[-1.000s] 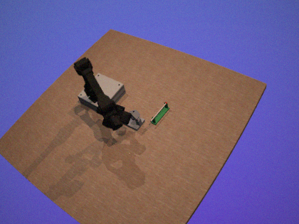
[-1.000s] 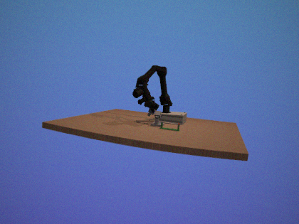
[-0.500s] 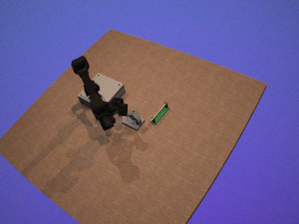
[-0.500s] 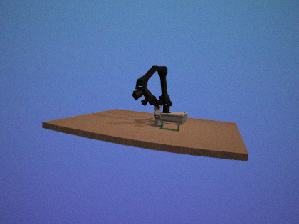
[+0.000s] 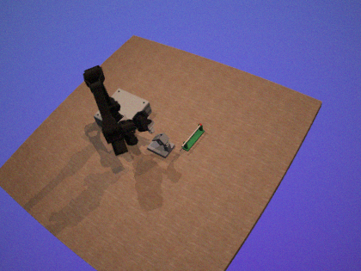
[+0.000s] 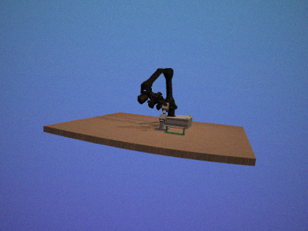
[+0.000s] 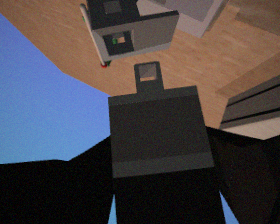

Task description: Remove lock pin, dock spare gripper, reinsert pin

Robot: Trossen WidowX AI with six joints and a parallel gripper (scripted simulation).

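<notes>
My gripper [image 5: 143,123] [image 6: 161,104] [image 7: 154,132] is shut on the spare gripper, a dark grey block [image 7: 155,127] whose narrow spigot with a square hole points ahead. Its pale part [image 5: 150,128] [image 6: 165,107] shows in the top and exterior views. The grey mount [image 5: 161,146] [image 6: 161,123] [image 7: 155,34] stands just beyond the spigot, which is apart from it in the wrist view. The socket has square openings and no pin shows in it. The pale lock pin [image 5: 192,136] [image 7: 91,30], with a red end, lies along the top of the green rack [image 5: 194,140] [image 6: 175,133].
The arm's pale base box [image 5: 130,104] [image 6: 178,122] is behind the mount, on the side away from the rack. The rack stands close beside the mount. The wooden table [image 5: 241,132] [image 6: 110,133] carries everything.
</notes>
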